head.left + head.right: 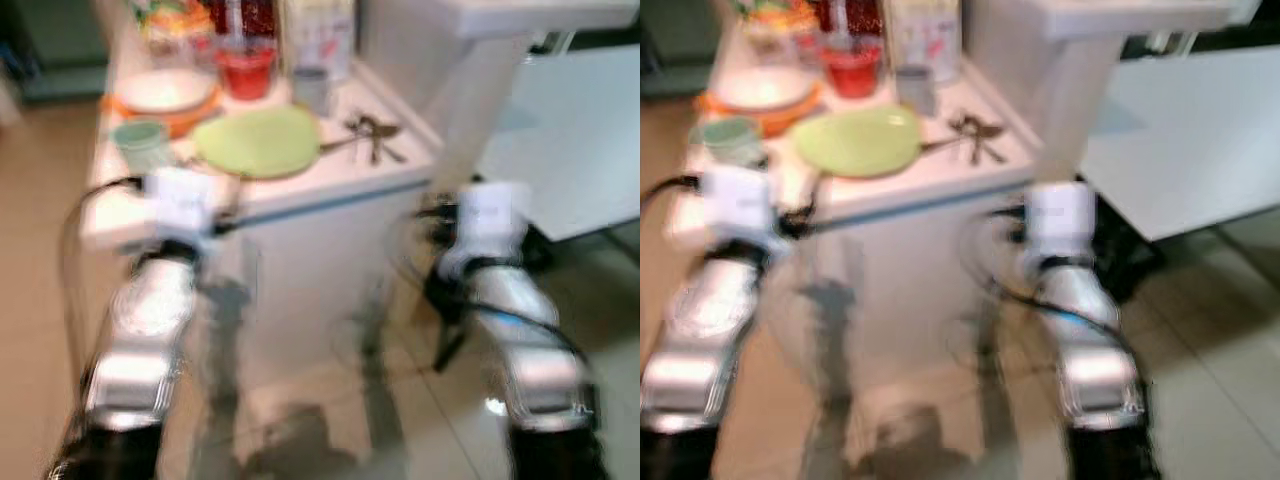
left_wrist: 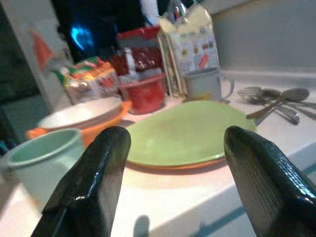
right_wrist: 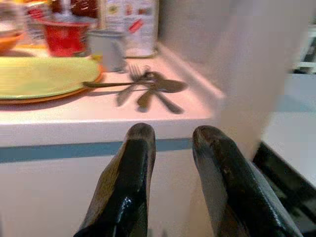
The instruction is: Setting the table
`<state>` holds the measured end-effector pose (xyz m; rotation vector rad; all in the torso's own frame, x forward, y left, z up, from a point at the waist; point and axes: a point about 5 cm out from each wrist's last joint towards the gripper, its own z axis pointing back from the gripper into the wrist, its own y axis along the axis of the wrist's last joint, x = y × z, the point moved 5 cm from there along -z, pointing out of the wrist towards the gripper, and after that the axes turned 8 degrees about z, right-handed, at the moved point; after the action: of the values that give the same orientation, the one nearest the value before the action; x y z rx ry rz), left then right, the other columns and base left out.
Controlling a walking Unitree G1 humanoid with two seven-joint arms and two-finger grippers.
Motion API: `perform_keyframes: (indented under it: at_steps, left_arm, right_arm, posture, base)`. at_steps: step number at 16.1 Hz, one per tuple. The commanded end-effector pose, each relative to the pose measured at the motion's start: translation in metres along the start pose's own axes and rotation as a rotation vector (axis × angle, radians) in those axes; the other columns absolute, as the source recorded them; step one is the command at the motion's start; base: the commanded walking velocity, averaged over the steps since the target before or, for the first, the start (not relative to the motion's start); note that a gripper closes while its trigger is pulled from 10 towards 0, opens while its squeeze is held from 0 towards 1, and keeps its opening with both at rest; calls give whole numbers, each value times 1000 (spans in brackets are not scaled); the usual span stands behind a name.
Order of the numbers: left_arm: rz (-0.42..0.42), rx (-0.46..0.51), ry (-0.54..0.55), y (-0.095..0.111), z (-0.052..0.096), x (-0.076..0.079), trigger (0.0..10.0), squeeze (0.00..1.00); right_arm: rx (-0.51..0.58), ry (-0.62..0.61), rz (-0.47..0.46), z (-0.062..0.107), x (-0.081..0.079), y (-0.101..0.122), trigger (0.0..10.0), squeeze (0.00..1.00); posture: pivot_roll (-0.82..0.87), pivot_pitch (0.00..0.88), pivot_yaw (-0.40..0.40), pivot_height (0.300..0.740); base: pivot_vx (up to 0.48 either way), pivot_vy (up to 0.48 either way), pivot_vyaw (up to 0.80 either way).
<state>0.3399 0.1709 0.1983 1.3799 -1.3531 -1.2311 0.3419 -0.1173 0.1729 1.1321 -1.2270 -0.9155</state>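
**Green plate waits on the counter; nothing lifted yet**

Green and glossy, the plate [image 1: 258, 141] lies flat near the front edge of the white counter [image 1: 330, 185], and it appears to sit on an orange one just under it. Everything else is placed from that plate. Just behind it stand a red cup [image 1: 245, 72] and a grey mug [image 2: 203, 84]. On its robot-left side sits a pale green cup [image 1: 140, 143], and behind that cup a white bowl in an orange dish [image 1: 165, 95]. On its robot-right side the cutlery [image 1: 372, 134], forks and spoons, lies in a loose, crossed heap. A printed carton [image 2: 190, 42] stands behind the mug.

The left gripper [image 2: 173, 182] hovers just short of the plate's near rim, its fingers [image 2: 91, 177] spread wide and holding nothing. The right gripper [image 3: 170, 173] hovers just off the counter edge, facing the cutlery, with its fingers a little apart and empty.

By my reading, the task has barely begun. All the tableware is still gathered on the counter, and no place is laid. Fetching and carrying each piece is still to do.
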Motion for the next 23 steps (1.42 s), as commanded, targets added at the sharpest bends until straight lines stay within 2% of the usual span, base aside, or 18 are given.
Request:
perform_keyframes:
  at_steps: [1,6,8,11,14,15,16,20,21,23]
  left_arm:
    - [15,31,-60,9,-2,16,10000,0]
    - [60,24,-157,8,3,34,10000,0]
    - [56,22,-158,8,3,34,10000,0]
    - [64,2,-183,4,4,38,10000,0]
    - [97,-62,-250,-3,8,47,10000,0]
    - [82,-62,-275,-3,9,49,10000,702]
    - [128,-45,-324,2,10,53,10000,1000]
    - [126,-71,-478,7,12,68,10000,1000]
    - [87,-92,-502,4,9,69,10000,1000]
    - [-9,-121,-456,-2,-2,62,10000,1000]
  right_arm:
    - [4,-24,15,3,14,0,10000,0]
    - [-18,-39,-59,9,19,-5,10000,0]
    - [-18,-35,-75,10,19,-5,10000,0]
    - [5,14,-75,14,14,-1,10000,0]
    - [58,122,-115,19,4,9,10000,0]
    - [79,183,-122,23,0,12,10000,0]
    - [88,238,-113,28,0,12,10000,0]
    - [66,358,-100,42,2,6,10000,0]
    - [58,399,-96,46,1,5,10000,0]
    - [56,459,-94,54,-1,5,10000,0]
  posture:
    - [40,0,-18,740]
    - [36,0,-21,740]
    - [35,0,-20,740]
    - [33,0,-20,740]
    - [31,0,-18,740]
    - [27,0,-17,740]
    - [25,0,-15,740]
    - [21,0,-15,740]
    - [20,0,-17,740]
    - [19,0,-20,740]
  base:
    - [398,0,0]
    - [400,0,0]
    - [401,0,0]
    - [388,0,0]
    - [104,0,0]
    - [0,0,0]
    - [0,0,0]
    - [0,0,0]
    - [0,0,0]
    - [0,0,0]
